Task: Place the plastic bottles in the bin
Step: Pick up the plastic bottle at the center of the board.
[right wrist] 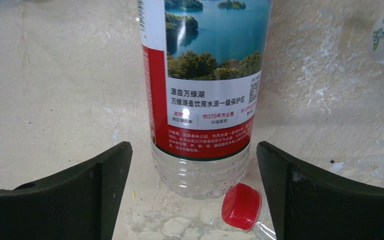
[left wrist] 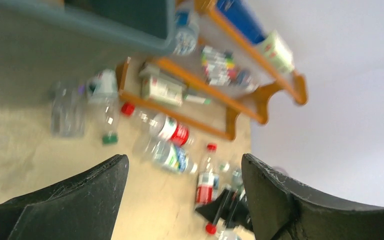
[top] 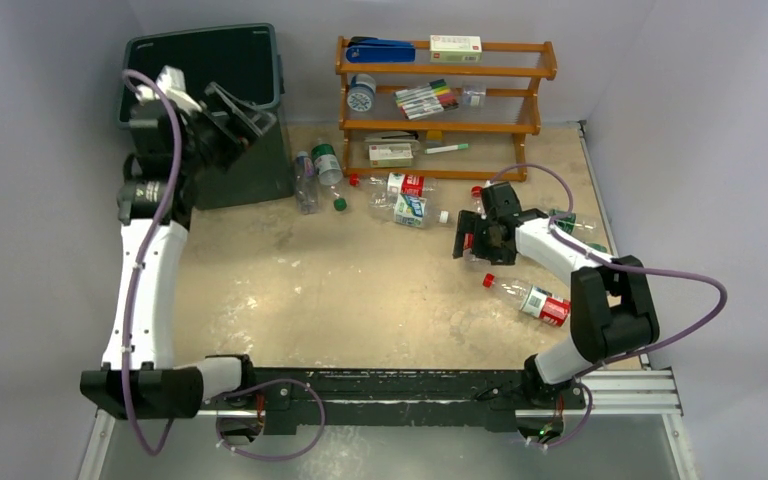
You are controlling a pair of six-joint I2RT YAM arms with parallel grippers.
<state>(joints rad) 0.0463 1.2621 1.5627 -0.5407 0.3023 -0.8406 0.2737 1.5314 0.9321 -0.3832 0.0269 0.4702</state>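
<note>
Roughly seven plastic bottles (top: 410,210) lie scattered on the scuffed beige table (top: 340,300), with one dark bin (top: 250,175) at its far left corner, one orange rack (top: 445,72) along the back and pale walls around. Both tools stand wide open and hold nothing. The left tool (left wrist: 185,160) hovers by the bin's rim, and the right tool (right wrist: 194,147) straddles a red-labelled bottle (right wrist: 202,75) without touching it.

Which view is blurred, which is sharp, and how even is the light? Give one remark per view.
Left wrist: motion-blurred, the rack and lying bottles smeared. Right wrist: sharp, the label print on the bottle readable, the red cap crisp. Top external: even, soft light, faint shadows, though the inside of the bin reads nearly black.
</note>
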